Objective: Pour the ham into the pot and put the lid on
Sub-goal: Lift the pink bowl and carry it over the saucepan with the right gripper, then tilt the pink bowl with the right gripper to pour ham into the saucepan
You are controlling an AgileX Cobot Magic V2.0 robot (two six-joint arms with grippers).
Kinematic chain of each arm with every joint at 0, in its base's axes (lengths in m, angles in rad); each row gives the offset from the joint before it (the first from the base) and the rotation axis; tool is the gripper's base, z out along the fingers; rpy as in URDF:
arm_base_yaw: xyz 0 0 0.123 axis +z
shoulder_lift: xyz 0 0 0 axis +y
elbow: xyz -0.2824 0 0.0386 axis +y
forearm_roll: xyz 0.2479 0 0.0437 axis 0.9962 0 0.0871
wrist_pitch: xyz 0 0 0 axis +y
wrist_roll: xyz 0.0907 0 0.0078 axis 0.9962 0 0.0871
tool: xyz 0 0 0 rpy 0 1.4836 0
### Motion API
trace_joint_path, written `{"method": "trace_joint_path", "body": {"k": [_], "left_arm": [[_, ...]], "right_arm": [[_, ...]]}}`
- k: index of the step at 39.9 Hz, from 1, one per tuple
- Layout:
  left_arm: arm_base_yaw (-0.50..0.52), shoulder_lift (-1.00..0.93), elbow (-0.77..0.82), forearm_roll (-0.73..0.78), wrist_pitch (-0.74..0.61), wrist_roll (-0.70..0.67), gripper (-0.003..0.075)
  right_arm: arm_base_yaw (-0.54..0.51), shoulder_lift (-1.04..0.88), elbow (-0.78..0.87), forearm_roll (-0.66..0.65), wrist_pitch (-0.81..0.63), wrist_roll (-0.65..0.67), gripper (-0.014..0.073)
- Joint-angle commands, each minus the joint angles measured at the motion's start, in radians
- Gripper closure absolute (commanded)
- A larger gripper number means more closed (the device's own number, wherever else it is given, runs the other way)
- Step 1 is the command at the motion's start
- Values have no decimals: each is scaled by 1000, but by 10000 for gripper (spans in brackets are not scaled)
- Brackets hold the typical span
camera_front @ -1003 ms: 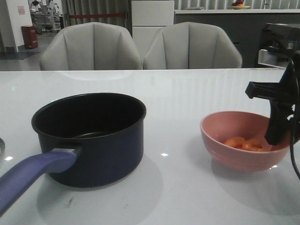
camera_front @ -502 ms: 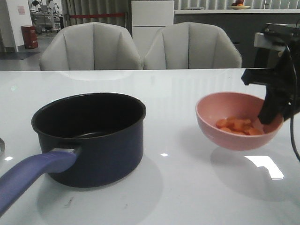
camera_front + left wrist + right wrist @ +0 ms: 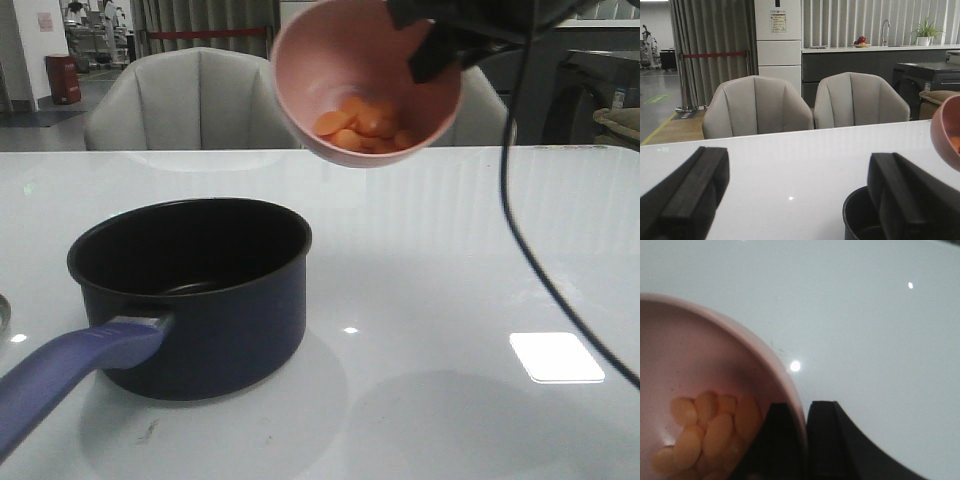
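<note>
My right gripper is shut on the rim of the pink bowl and holds it high in the air, tilted toward the camera, above and a little right of the pot. The ham lies in the bowl as a pile of orange slices; it also shows in the right wrist view beside the gripper. The dark navy pot stands on the table at the left, its blue-purple handle pointing to the front left. My left gripper is open and empty, with the pot's rim by one finger. The lid is out of view.
The white table carries the pot. Two grey chairs stand behind its far edge. A black cable hangs from the right arm down across the right side. A small round edge shows at the far left.
My right gripper has lifted the pink bowl with the ham off the table and carried it up and to the left, tilting it, to above the pot's right side.
</note>
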State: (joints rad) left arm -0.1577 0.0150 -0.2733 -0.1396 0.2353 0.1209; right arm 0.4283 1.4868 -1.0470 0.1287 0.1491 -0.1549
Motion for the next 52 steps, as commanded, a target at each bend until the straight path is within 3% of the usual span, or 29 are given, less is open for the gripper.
{"method": "trace_joint_path", "body": {"k": [1,7,20,34,42,52], "left_arm": [[-7,12,-27,-4,-82,-1,115],[-7,12,-27,-4,-82,-1,115],[-7,12,-27,-4,-82,-1,115],[-7,12,-27,-4,-82,-1,115],[-7,12,-27,-4,-82,-1,115],[-7,12,-27,-4,-82,-1,115]], "right_arm": [[69,-17,-32,-52,-219,-8,455],[134,35,-32,-57,-392,-19,455],[221,178,-28,-64,-767,-257,455],[228,227,78,-129,-1328,-327,455],[228,276,97,-261,-1441,-373,455],[228,344,97,-269,-1450,-558,455]]}}
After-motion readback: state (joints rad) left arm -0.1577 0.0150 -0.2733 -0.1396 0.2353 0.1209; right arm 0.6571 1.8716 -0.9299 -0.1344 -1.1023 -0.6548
